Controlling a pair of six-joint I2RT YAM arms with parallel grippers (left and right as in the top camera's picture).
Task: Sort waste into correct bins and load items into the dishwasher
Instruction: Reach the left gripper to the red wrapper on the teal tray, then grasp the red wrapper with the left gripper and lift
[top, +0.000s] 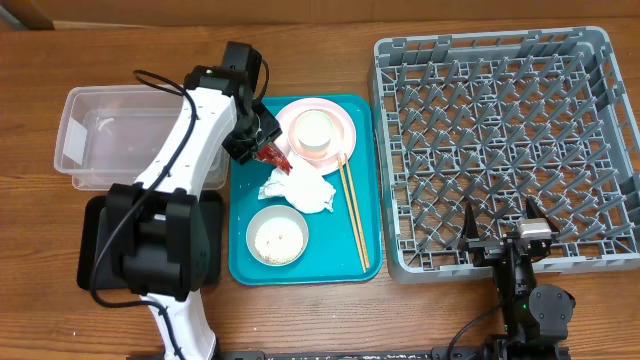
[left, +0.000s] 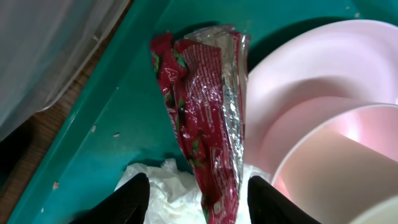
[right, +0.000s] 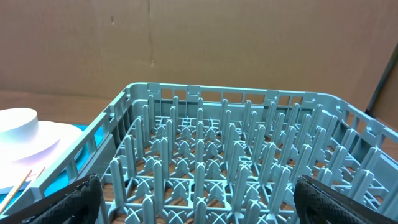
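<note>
1. The left fingers (left: 134, 202) stood apart above the teal tray (top: 240, 268), one on either side of the crumpled red wrapper (left: 205, 118).
2. A strip of white napkin (left: 165, 183) showed between the wrapper and one finger. Whether the other finger touched the wrapper could not be told.
3. The wrapper lay on the floor of the teal tray, in its far left part. One end rested against the napkin, and the pale pink plate (top: 345, 118) was just beside it.
4. The pink bowl (top: 315, 132) stood on the plate.
5. The greenish-white bowl (top: 251, 232) sat at the near end of the teal tray, just beside the napkin, with white rice (top: 278, 240) inside it.
6. The chopsticks (top: 353, 215) lay side by side along the right part of the teal tray, near the rim facing the dish rack (top: 500, 140).
7. The clear tub (top: 100, 135) stood on the desk (top: 320, 320) to the left of the teal tray. The black tray (top: 212, 235) sat just in front of the tub, partly hidden by the left arm.
8. The right fingers (right: 74, 202) were spread wide and held nothing. They were positioned at the near edge of the dish rack.
</note>
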